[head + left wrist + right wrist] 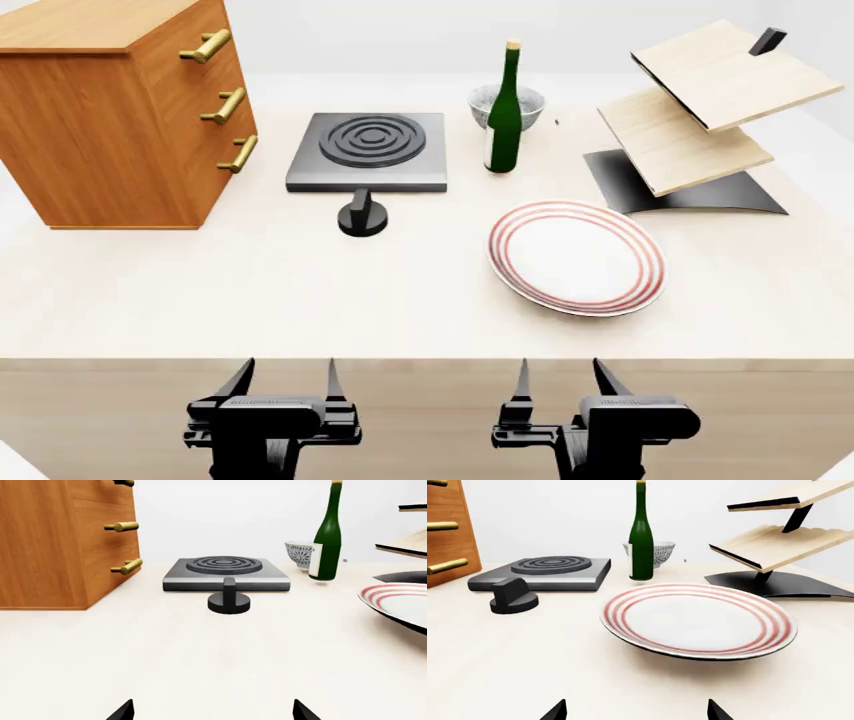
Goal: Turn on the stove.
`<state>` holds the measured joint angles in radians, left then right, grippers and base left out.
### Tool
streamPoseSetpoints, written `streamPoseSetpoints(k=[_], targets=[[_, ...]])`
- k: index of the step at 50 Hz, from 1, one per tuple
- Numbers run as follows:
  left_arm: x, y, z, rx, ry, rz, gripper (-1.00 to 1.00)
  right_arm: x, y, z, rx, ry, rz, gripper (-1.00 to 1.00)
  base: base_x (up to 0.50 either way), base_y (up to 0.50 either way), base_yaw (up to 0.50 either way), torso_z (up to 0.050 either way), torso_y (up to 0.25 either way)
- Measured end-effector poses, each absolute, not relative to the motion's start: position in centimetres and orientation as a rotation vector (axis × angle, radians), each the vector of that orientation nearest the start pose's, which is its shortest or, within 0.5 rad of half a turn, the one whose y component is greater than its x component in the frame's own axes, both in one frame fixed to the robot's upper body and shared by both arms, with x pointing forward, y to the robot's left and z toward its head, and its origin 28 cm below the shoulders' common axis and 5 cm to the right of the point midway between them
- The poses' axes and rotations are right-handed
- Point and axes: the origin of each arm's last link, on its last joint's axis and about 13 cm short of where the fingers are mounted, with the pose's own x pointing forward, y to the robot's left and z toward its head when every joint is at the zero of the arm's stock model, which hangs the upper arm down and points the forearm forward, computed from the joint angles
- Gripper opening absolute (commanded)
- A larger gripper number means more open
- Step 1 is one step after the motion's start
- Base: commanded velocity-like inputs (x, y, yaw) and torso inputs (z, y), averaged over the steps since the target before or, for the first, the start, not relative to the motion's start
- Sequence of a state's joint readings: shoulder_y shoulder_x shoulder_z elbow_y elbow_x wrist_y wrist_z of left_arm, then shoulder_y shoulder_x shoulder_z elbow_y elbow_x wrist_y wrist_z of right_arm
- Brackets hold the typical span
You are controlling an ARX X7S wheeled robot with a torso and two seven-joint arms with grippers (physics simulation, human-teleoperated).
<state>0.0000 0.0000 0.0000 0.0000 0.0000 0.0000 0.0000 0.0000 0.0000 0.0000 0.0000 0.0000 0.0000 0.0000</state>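
Observation:
The stove (367,150) is a flat dark grey slab with concentric burner rings at the table's back, left of centre. Its small black round knob (362,217) stands on the table just in front of it. Stove (225,572) and knob (229,601) show straight ahead in the left wrist view, and the stove (544,572) and knob (513,597) also in the right wrist view. My left gripper (283,382) and right gripper (561,380) are both open and empty at the table's near edge, far from the knob.
A wooden drawer chest (114,110) stands left of the stove. A green bottle (505,110) and a patterned bowl (509,105) stand to its right. A red-rimmed white plate (575,257) lies at centre right. A tilted wooden shelf rack (701,120) is at the back right.

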Motion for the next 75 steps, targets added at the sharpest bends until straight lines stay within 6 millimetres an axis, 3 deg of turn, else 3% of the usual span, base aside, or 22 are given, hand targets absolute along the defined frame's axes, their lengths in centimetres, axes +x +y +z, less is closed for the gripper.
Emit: streamPoseSetpoints(k=[15,19,25,34,41,53,75], targets=[[21.1,20.6,0.7,0.056,0.027,0.024,1.00,21.0,-9.7,1.3,0.044,-0.003,0.007,1.00,0.00,0.00,0.00,0.000,0.000],[21.4,20.7,1.2,0.077,0.052,0.032,1.00,21.4,-9.8,2.1,0.043,0.001,-0.003,1.00,0.00,0.00,0.00,0.000,0.000],[22.2,20.9,4.7,0.070,0.075,0.019,1.00,22.1,-10.1,5.0,0.033,-0.001,-0.012,1.00,0.00,0.00,0.00,0.000,0.000],[22.6,21.5,11.0,0.007,0.089,0.002,1.00,22.2,-10.3,11.0,0.045,-0.027,-0.009,1.00,0.00,0.00,0.00,0.000,0.000],[22.1,21.7,13.4,-0.010,0.078,-0.012,1.00,21.6,-10.2,13.7,0.041,-0.050,0.003,1.00,0.00,0.00,0.00,0.000,0.000],[21.5,21.9,14.4,-0.008,0.068,-0.010,1.00,20.9,-10.2,14.8,0.059,-0.064,0.007,1.00,0.35,-0.01,0.00,0.000,0.000],[21.4,22.0,14.6,-0.008,0.065,-0.004,1.00,20.7,-10.3,15.1,0.079,-0.066,-0.009,1.00,0.50,0.00,0.00,0.000,0.000]])
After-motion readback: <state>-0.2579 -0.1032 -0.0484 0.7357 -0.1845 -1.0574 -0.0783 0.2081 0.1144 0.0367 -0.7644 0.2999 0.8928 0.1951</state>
